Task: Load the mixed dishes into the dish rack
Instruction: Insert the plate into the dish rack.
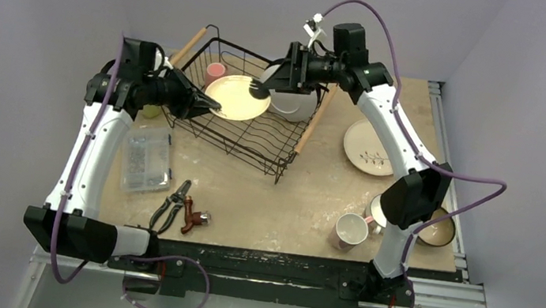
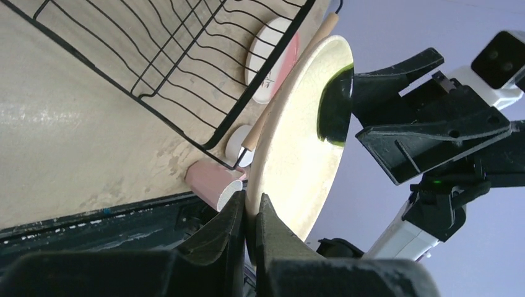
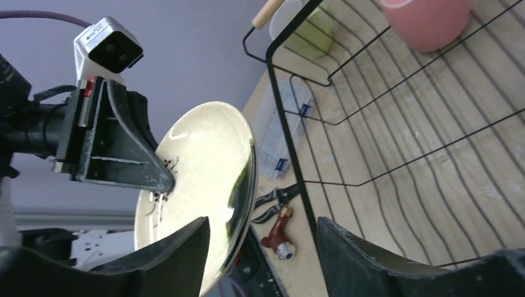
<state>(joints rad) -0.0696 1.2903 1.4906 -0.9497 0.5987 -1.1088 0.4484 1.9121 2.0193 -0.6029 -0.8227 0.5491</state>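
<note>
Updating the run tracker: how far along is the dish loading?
Done: one pink mug sits in the dish rack. In hand: left gripper shut on the pale yellow plate over the rack; right gripper open astride it. Left: patterned plate, second pink mug, bowl, yellow-green mug on the table.

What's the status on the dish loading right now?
Left gripper shut on rim of yellow plate. Right gripper open, straddling opposite edge. Plate above dish rack, not slotted. Pink mug in rack, apart.
</note>
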